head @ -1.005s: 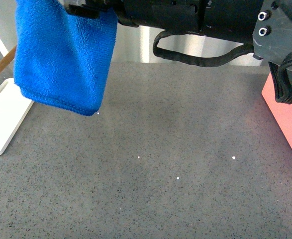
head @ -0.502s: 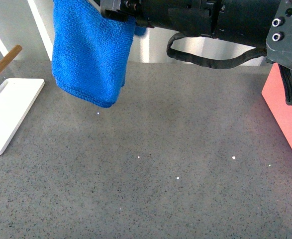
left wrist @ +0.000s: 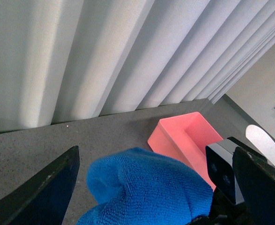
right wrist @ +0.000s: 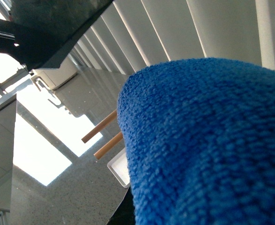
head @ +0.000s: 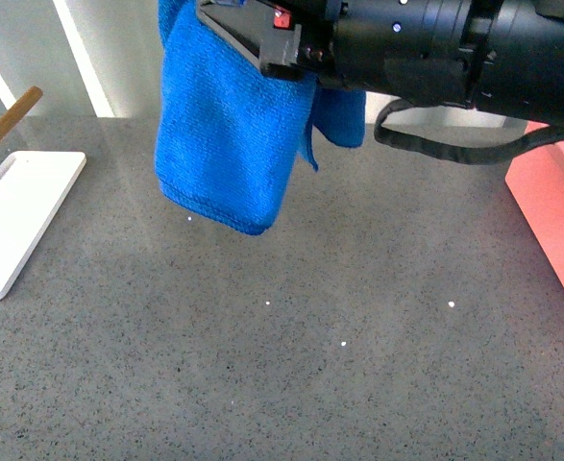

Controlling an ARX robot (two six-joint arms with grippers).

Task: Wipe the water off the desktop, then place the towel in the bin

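right claw [head: 262, 43] is clamped on the top edge of the towel [head: 229, 144]; the arm reaches in from the right across the far side of the scene. towel hangs free, folded, its lower hem clear of the desktop [head: 358, 384], left of centre. judgement: it is held high so it can be carried without dragging. left claw [left wrist: 156, 152] is not in the front view; in its own wrist view the jaws stand wide apart with the towel's bulge between them, and contact cannot be told. bin [head: 555, 211] sits at the right edge, open side up, well apart from the towel; nothing shows inside it in the left wrist view. white rack [head: 17, 211] with wooden rods [head: 12, 115] stands at the left. desktop is dark grey, speckled and slightly glossy, with a few small bright specks [head: 344, 343] in the near middle: droplets or glints, cannot tell. no clear puddle visible. judgement: wiping looks done or nearly so, bin drop to come. room: pale pleated curtain [left wrist: 104, 56] along the far side.
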